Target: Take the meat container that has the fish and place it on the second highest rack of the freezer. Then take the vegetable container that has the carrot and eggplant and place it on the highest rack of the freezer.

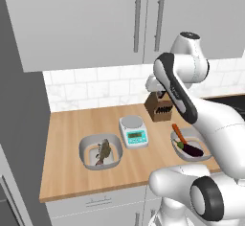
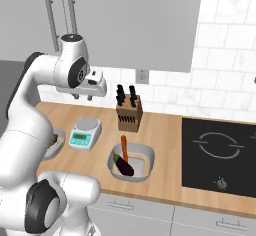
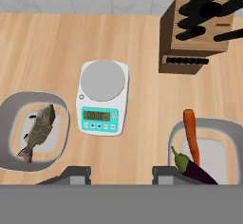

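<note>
**A:** Where's the claw? **B:** The two-finger gripper hangs high above the wooden counter, pointing down, its dark tips partly spread with nothing between them. In the right base view the gripper sits under the white wrist, well above everything.

**A:** What lies under it? **B:** Directly below is a small white kitchen scale with a round grey pan and green display. To one side of the scale sits the grey oval tub holding the mottled brown fish; that tub is nearer the tall grey side panel at the left of the left base view. On the scale's other side is the second grey tub with the slim orange carrot and the dark purple eggplant, near the black cooktop. A wooden knife block with black handles stands behind, against the white tiled wall.

**A:** And the freezer? **B:** I can't pick out its racks from here.

**A:** What might go wrong? **B:** I judge nothing is grasped yet. Coming straight down would land on the scale, not the fish tub. The tub's rim is thin and sloped, so a shallow pinch could slip and tip the fish out. Picking the vegetable tub first would break the order.
</note>
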Controlling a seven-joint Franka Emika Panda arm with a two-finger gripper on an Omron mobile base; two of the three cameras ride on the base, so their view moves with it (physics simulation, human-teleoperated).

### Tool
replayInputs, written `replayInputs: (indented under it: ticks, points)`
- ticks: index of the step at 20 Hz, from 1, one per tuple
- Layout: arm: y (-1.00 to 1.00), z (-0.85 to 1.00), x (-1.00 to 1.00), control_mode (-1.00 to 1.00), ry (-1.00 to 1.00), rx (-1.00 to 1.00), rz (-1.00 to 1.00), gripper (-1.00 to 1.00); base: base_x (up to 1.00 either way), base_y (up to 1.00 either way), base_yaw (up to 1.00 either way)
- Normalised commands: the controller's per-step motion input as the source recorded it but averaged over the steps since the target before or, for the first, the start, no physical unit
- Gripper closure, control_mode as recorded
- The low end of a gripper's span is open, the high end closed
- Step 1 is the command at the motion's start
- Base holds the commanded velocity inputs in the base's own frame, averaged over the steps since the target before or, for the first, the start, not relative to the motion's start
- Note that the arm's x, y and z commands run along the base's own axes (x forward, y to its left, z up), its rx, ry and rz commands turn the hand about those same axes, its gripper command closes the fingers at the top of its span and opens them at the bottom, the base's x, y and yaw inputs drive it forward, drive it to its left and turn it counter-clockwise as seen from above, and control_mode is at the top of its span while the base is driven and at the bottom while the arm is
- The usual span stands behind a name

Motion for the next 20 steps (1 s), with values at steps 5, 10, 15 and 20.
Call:
replayInputs:
  ticks: [5,10,15,20]
  points:
    - [0.00,-0.52,0.00,-1.00,0.08,-0.02,0.00,-1.00,0.00,0.00,0.00]
    - [0.40,-0.89,0.11,-1.00,0.00,0.00,0.00,-1.00,0.00,0.00,0.00]
    - [0.36,-0.26,0.19,-1.00,0.18,-0.02,0.00,-1.00,0.00,0.00,0.00]
    - [0.01,-0.14,0.15,-1.00,0.15,0.00,0.02,-1.00,0.00,0.00,0.00]
